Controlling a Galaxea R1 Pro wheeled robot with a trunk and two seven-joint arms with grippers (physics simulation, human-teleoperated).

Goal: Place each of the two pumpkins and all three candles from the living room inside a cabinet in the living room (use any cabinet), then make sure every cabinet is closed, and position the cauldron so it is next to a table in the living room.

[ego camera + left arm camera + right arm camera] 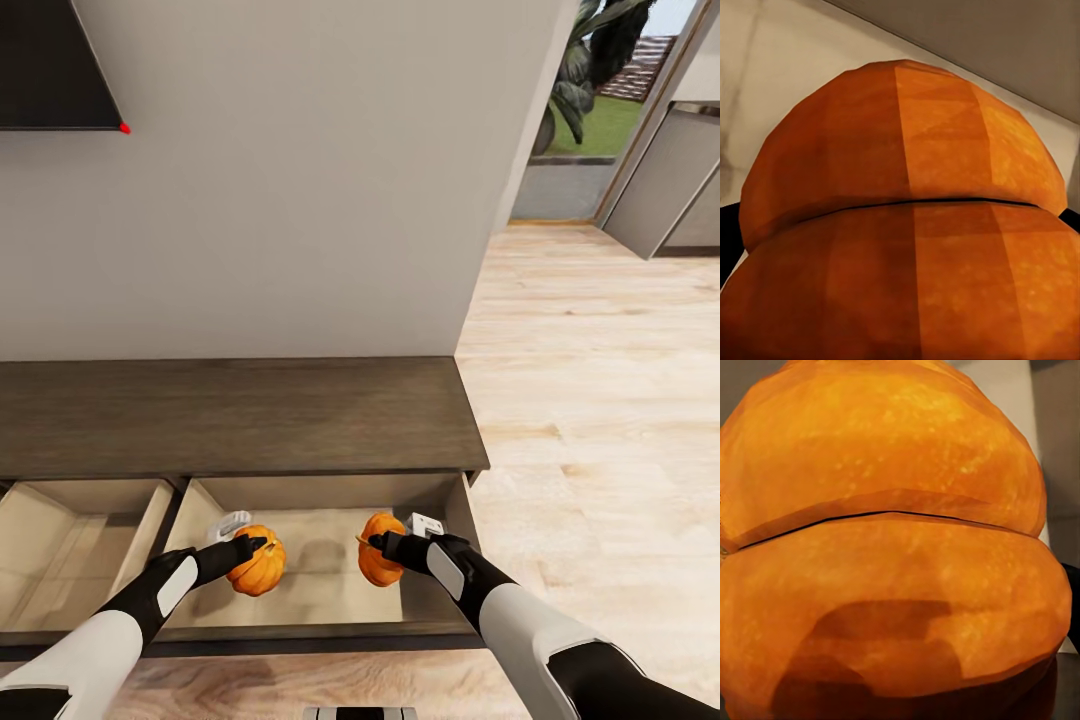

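Each arm's fingers pinch a ribbed orange pumpkin (258, 568) (376, 560) over the beige drawer (310, 590).

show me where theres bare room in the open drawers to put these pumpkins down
The right drawer has bare beige floor between the left pumpkin and the right pumpkin, and behind them toward the cabinet top. The left drawer looks bare. It is crowded where the left gripper and right gripper hold the pumpkins.
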